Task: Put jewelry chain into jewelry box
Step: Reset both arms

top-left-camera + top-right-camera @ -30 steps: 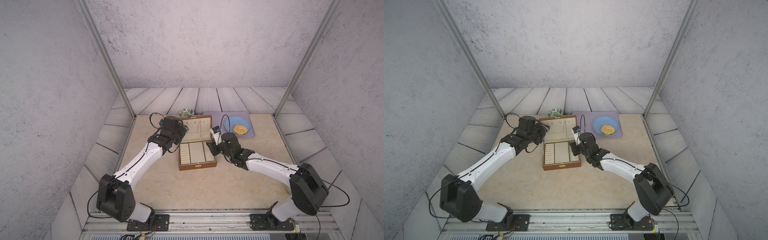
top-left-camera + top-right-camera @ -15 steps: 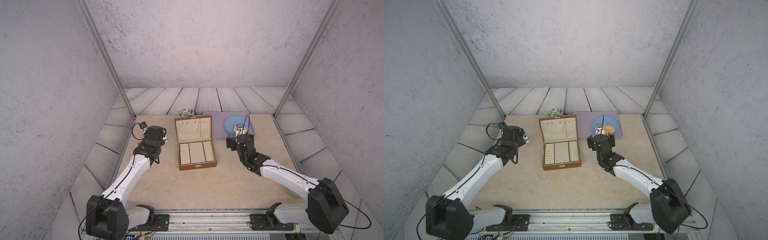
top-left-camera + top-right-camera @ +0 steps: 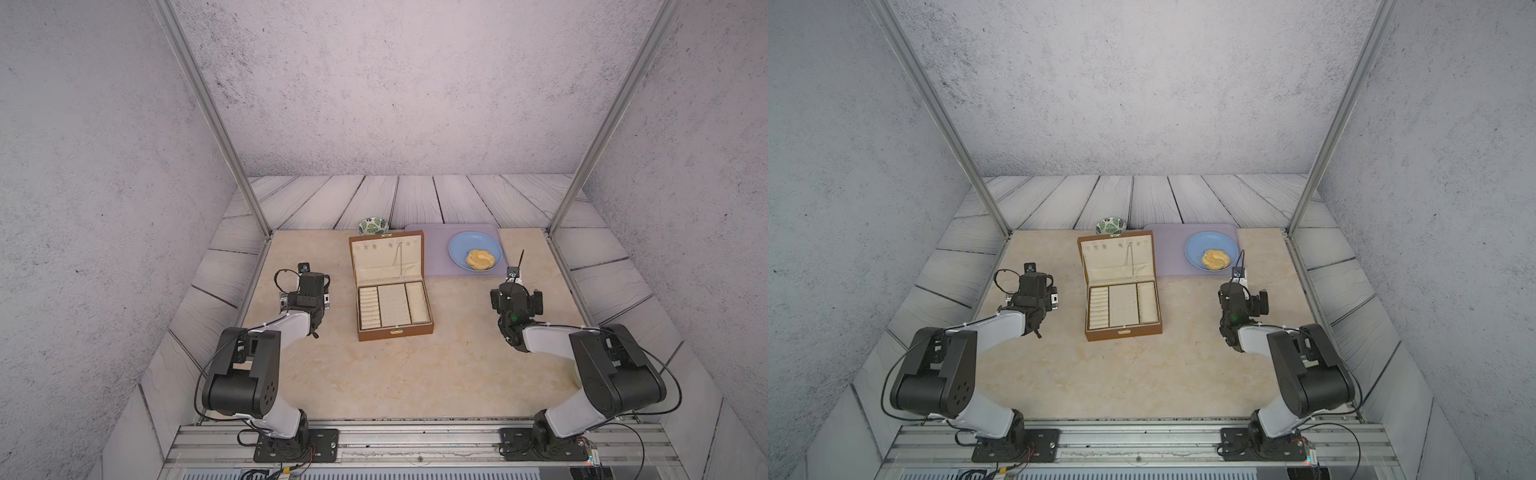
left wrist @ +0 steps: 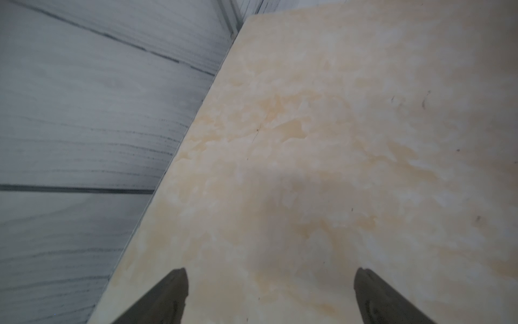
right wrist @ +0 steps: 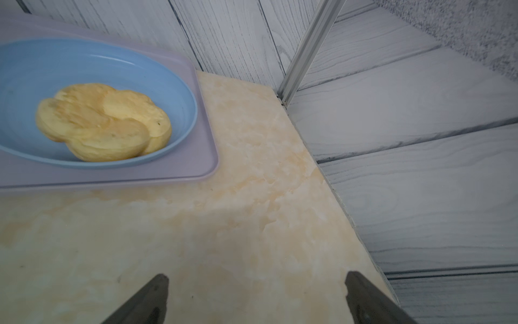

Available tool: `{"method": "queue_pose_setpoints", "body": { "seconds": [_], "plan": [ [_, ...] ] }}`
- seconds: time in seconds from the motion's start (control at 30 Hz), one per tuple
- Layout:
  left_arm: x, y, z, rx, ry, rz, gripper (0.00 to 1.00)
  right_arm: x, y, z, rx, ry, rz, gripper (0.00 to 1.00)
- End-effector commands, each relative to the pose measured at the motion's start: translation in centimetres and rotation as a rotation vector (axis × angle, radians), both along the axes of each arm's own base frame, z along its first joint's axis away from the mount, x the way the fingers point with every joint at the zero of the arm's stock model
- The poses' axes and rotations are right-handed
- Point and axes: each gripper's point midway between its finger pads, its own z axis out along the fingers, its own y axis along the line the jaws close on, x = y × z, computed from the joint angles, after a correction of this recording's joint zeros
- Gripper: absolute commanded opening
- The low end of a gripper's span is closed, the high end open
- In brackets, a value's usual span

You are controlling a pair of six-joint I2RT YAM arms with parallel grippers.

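The brown wooden jewelry box (image 3: 395, 332) stands open mid-table in both top views, its lid leaning back. The thin silvery jewelry chain (image 3: 400, 259) hangs as a fine line from a hook in the cream lid (image 3: 1130, 257). My left gripper (image 4: 270, 273) is open over bare table near the left edge, well left of the box, nothing between its fingers. My right gripper (image 5: 257, 276) is open too, over bare table right of the box, just in front of the tray. The box's three base compartments look bare.
A lilac tray (image 3: 432, 266) at the back right holds a blue plate (image 3: 457, 249) with a yellow pastry (image 5: 103, 126). A small green-patterned bowl (image 3: 373, 226) sits behind the box. Metal frame posts stand at both back table corners.
Both arms have drawn back from the box lid, left arm to the left, right arm to the right. Both grippers have opened wide. The chain stays hanging in the lid.
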Motion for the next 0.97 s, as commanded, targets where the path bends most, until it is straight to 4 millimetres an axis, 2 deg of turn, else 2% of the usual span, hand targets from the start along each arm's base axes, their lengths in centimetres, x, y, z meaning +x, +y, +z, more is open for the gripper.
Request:
{"method": "queue_pose_setpoints", "body": {
  "seconds": [0.0,0.1,0.2,0.27,0.33,0.4,0.43,0.6,0.93],
  "plan": [
    [1.5,-0.5,1.6,0.028,-0.127,-0.081,0.98,0.8,0.1,1.9,0.078,-0.113,0.044,0.99],
    [1.1,-0.6,2.3,0.001,-0.169,-0.103,0.98,0.7,0.5,1.6,0.148,-0.126,0.126,0.99],
    [0.0,-1.1,2.0,-0.032,-0.220,-0.160,0.98,0.4,0.8,1.4,0.188,-0.143,0.176,0.99],
    [0.0,-1.7,1.6,-0.074,-0.226,-0.212,0.98,-0.1,0.8,0.6,0.209,-0.137,0.186,0.99],
    [0.0,-1.5,1.0,-0.099,-0.263,-0.236,0.98,0.3,1.3,0.8,0.199,-0.194,0.229,0.99],
    [-0.3,-1.8,0.8,-0.096,-0.280,-0.257,0.98,0.1,1.2,0.0,0.200,-0.158,0.222,0.99],
    [-0.3,-1.7,0.5,-0.104,-0.238,-0.246,0.98,0.2,1.1,0.0,0.203,-0.144,0.212,0.99],
    [0.1,-1.4,0.8,-0.117,-0.242,-0.235,0.98,0.2,0.4,0.6,0.194,-0.181,0.171,0.99],
    [0.0,-1.3,0.7,-0.116,-0.234,-0.233,0.98,0.4,0.0,0.5,0.193,-0.182,0.144,0.99]
  ]
}}
